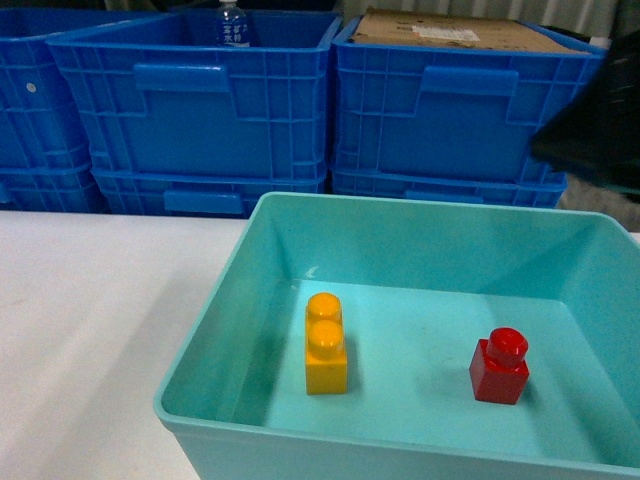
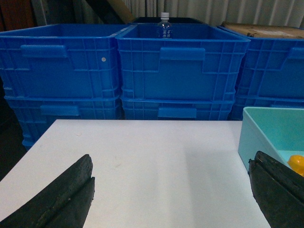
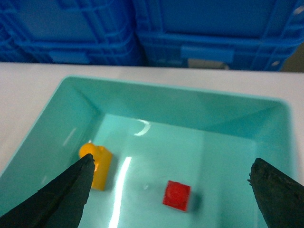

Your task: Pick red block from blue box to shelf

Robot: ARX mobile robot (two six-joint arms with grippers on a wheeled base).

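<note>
The red block (image 1: 500, 365) sits upright on the floor of the blue box (image 1: 210, 330), toward its right side. In the right wrist view the red block (image 3: 176, 195) lies below and between the spread fingers of my right gripper (image 3: 171, 168), which hangs open above the blue box (image 3: 161, 102) and touches nothing. Only a dark blur of the right arm (image 1: 590, 120) shows in the head view. My left gripper (image 2: 171, 164) is open over bare white table, left of the blue box (image 2: 259, 135). The shelf is out of view.
A yellow-orange two-stud brick (image 1: 326, 343) stands in the box's left half, also seen as the yellow-orange brick (image 3: 97, 164). Stacked dark blue crates (image 1: 200, 110) line the far table edge; one holds a water bottle (image 1: 233, 24), another a cardboard sheet (image 1: 450, 30). The white table (image 1: 90, 330) extends left.
</note>
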